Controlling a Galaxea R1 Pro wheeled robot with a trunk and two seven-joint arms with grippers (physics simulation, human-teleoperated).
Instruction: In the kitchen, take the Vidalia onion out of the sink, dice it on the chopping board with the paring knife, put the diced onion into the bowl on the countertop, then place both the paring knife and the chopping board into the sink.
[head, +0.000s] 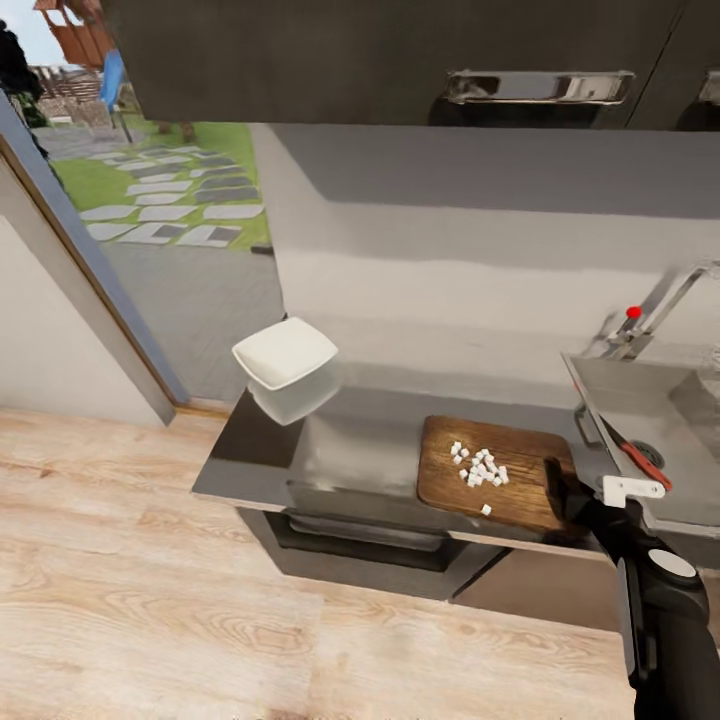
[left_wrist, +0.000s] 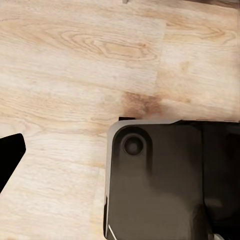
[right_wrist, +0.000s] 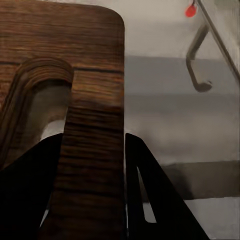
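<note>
The brown chopping board (head: 500, 462) lies on the grey countertop (head: 350, 450) with a small heap of white diced onion (head: 480, 467) on it. My right gripper (head: 560, 490) is at the board's right end. In the right wrist view its fingers (right_wrist: 145, 180) are shut on the wooden strip beside the board's slot hole (right_wrist: 45, 110). The paring knife (head: 640, 458), red-handled, rests in the sink (head: 640, 395) just right of the board. The white bowl (head: 287, 355) stands at the counter's far left end. One finger (left_wrist: 11, 152) of my left gripper shows over the wooden floor, set wide and holding nothing.
A chrome tap (head: 650, 310) with a red-tipped lever rises behind the sink. Dark upper cabinets (head: 400, 60) hang overhead. A glass door (head: 150, 220) stands left of the counter. The robot's dark base (left_wrist: 160, 180) sits on the wooden floor.
</note>
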